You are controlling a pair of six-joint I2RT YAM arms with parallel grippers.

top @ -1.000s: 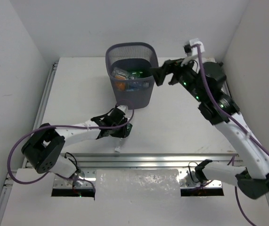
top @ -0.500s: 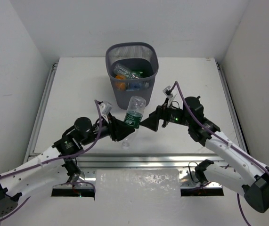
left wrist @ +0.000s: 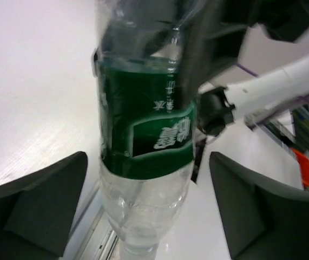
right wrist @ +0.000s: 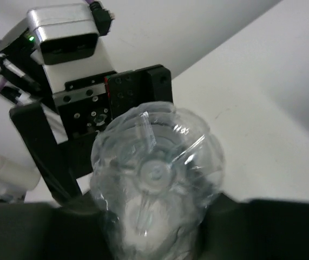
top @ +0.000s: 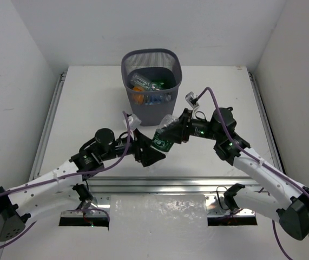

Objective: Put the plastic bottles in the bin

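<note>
A clear plastic bottle with a dark green label (top: 162, 140) hangs in the air between the two arms, above the white surface (top: 89, 103). In the top view it sits at about 6 o'clock from the tall dark grey mesh bin (top: 127, 67) and near its front wall. The bottle is tilted, with its base up toward 1 o'clock and its neck down toward 7 o'clock.

The right hand (top: 172, 130) is closed on the upper part of the bottle, near the base. In the right wrist view the ribbed clear base (right wrist: 157, 173) fills the middle of the frame. It is wedged between the dark, blurred fingers (right wrist: 35, 230) at the bottom edge.

The left hand (top: 153, 154) is at the bottle's lower end, at about 7 o'clock from it, and is spread open. In the left wrist view its two grey fingers (left wrist: 40, 200) stand well apart on either side of the green label, with a clear gap between each finger and the bottle.

The bin stands upright at the 12 o'clock side of the surface. Several other plastic bottles (top: 153, 86) lie in a heap inside it, among them an orange one (top: 137, 98), one with a blue label (top: 154, 99) and clear ones showing green.
</note>
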